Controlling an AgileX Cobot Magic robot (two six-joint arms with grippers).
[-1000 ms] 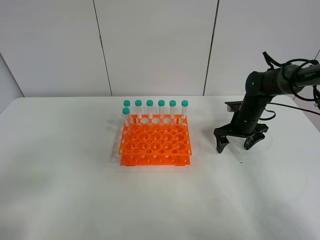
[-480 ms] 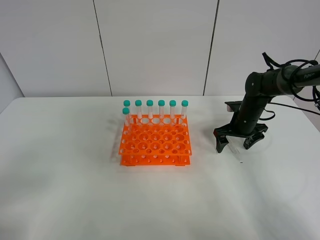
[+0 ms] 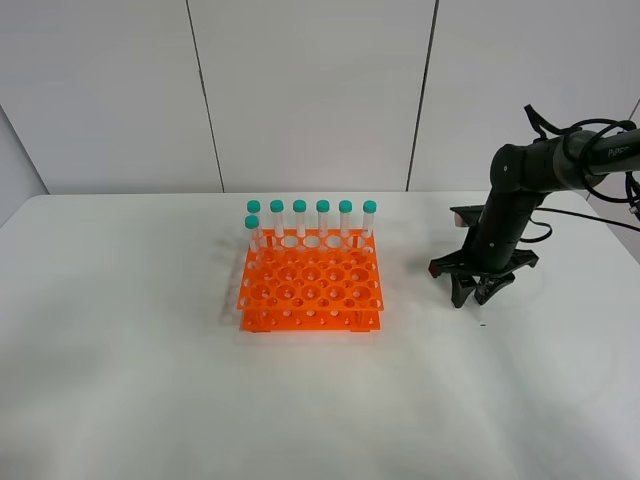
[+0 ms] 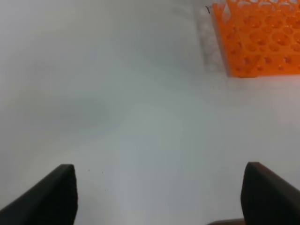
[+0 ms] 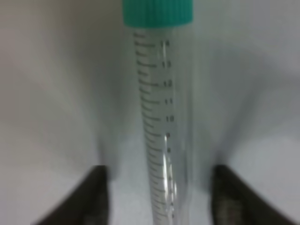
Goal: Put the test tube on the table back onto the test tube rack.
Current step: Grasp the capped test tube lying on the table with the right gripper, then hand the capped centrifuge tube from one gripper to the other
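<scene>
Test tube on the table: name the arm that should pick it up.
Right. The right pincer straddles the tube, a finger on each side, low over the table. The left pincer hangs open near the rack, with no tube in its view.

tube (image 5: 161,117) tip cut off, rack (image 4: 258,37) pt. cropped

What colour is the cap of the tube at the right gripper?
Teal cap, clear test tube; best in the right wrist view.
</scene>
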